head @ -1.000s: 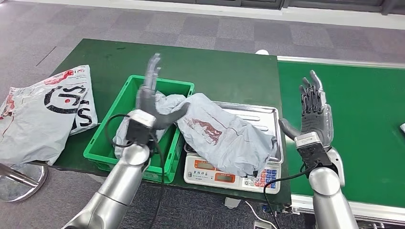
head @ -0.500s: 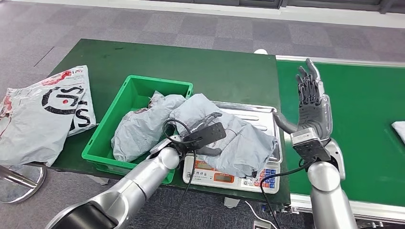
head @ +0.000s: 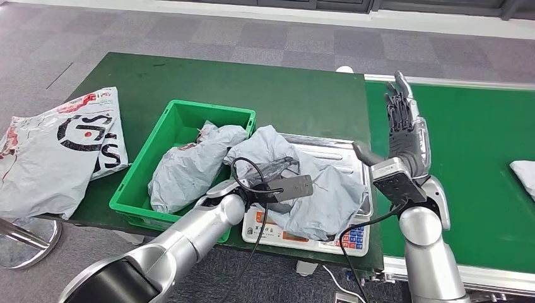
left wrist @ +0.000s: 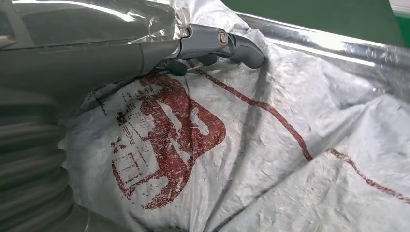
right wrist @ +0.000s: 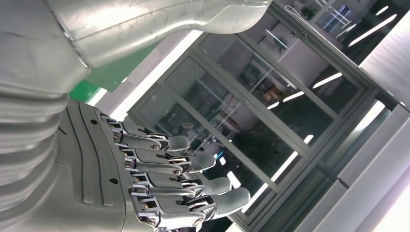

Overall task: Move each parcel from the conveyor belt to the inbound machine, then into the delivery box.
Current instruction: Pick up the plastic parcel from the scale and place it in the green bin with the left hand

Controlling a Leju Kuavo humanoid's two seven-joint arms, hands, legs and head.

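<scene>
Lying crumpled across the scale, the grey parcel covers most of the steel pan & droops over the front display. It's a soft poly mailer, wrinkled all over, w/ a dark red printed logo and a thin red line running across it, clearest in the left wrist view. Left robot hand rests on top of the parcel; in the wrist view its fingers press the film, but whether the fingers actually grip it can't be told from either view. Right robot hand is raised upright over the edge of the conveyor, fingers straight & slightly apart, holding nothing.

A 2nd grey parcel sits in the green box, just left of the scale, one end touching the parcel on the pan. A big grey bag w/ black and red print hangs over the worktop's left edge. Another pale parcel lies on the belt at the far right, partly cut off.
</scene>
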